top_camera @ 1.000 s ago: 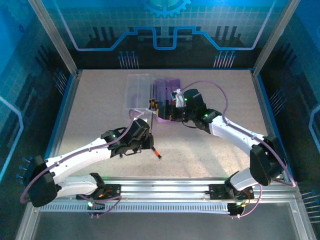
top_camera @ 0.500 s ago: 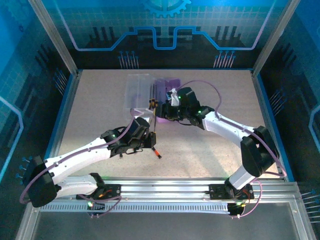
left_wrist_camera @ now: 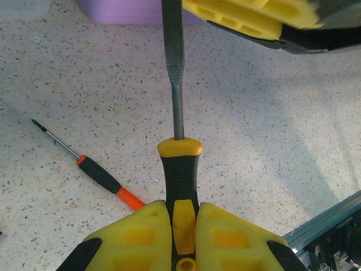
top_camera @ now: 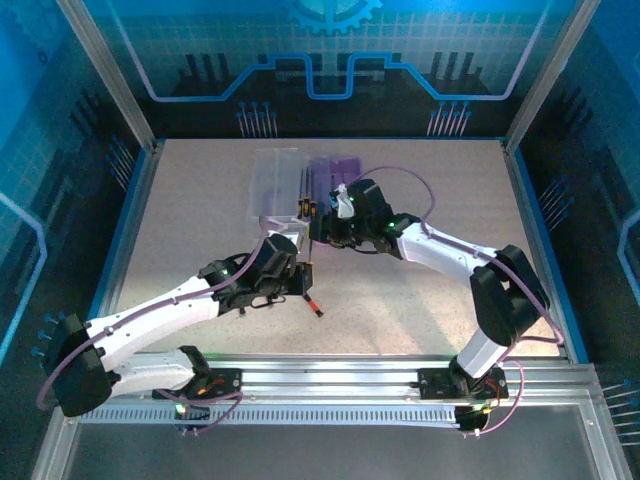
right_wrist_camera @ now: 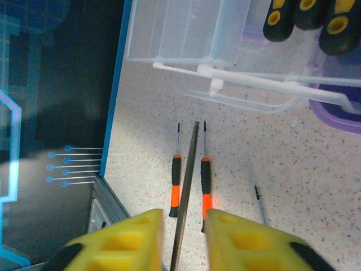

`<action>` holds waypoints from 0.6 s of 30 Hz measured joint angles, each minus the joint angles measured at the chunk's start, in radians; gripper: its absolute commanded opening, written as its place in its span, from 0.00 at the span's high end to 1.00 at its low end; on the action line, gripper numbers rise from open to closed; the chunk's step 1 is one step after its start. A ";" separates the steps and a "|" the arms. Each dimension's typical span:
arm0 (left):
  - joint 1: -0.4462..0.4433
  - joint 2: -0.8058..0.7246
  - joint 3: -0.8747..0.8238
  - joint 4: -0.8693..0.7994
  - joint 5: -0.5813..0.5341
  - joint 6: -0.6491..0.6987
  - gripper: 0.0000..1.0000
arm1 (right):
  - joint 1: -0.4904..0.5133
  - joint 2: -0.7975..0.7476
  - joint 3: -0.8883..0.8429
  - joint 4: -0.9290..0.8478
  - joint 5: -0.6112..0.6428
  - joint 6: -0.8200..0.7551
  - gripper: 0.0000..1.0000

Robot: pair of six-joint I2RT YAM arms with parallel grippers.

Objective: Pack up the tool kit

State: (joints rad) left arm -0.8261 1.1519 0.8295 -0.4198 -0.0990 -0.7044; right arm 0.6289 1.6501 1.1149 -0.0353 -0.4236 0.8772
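Observation:
My left gripper point(left_wrist_camera: 183, 226) is shut on the black-and-yellow handle of a long tool point(left_wrist_camera: 180, 169), held above the table. Its grey shaft point(left_wrist_camera: 176, 84) runs up between the yellow fingers point(left_wrist_camera: 248, 17) of my right gripper. In the right wrist view that shaft point(right_wrist_camera: 189, 180) passes between the right gripper point(right_wrist_camera: 184, 226), whose jaws are narrow with gaps still on both sides. The purple case point(top_camera: 340, 168) lies beyond with its clear lid point(top_camera: 275, 180) folded open to the left. Several black-and-yellow handles point(right_wrist_camera: 307, 14) sit in it. Orange-black screwdrivers point(right_wrist_camera: 175, 186) point(right_wrist_camera: 206, 180) lie on the table below.
One orange-black screwdriver point(left_wrist_camera: 101, 178) lies left of the held tool, near the left arm point(top_camera: 170, 305). The thin shaft of another screwdriver rests on the speckled table. The lid's clear handle point(right_wrist_camera: 254, 84) juts toward me. The metal rail point(top_camera: 330, 380) runs along the near edge.
My right gripper has slid left from beside the case onto the held tool's shaft, and its jaws have narrowed around it. The left gripper has kept its hold and barely moved.

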 measured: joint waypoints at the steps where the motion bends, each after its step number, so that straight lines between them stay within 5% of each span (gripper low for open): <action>1: 0.000 0.000 0.000 0.000 0.000 0.000 0.95 | 0.002 0.000 0.000 0.000 -0.003 0.003 0.85; 8: 0.000 -0.006 -0.013 0.008 0.000 -0.002 0.88 | 0.006 0.000 0.000 0.015 -0.014 0.022 0.97; 14: -0.001 -0.060 -0.064 0.042 -0.005 0.000 0.51 | 0.007 0.000 -0.001 0.023 -0.023 0.021 0.98; 18: -0.001 -0.095 -0.066 0.033 -0.026 0.002 0.44 | 0.006 -0.001 -0.001 0.021 -0.018 0.013 0.98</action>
State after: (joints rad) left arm -0.8268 1.0565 0.7639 -0.3866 -0.1246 -0.7029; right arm 0.6350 1.6493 1.1141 -0.0139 -0.4412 0.8898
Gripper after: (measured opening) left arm 0.542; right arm 0.065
